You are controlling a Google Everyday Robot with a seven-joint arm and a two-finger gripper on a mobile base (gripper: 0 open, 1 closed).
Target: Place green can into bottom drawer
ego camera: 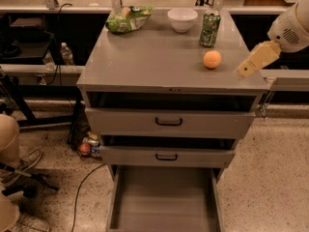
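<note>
Drawers [169, 122] below the grey surface [145, 66] all stand pulled out, the bottom drawer [164, 202] furthest and lowest. On the surface the green can [210, 28] stands upright near the back right corner, just beside a white bowl [182, 19], with an orange [212, 59] in front of it and a green snack bag [128, 19] at back left. The gripper [247, 69] hangs at the surface's right edge, near the orange and apart from the can; whether it is parted or closed I cannot tell from here.
</note>
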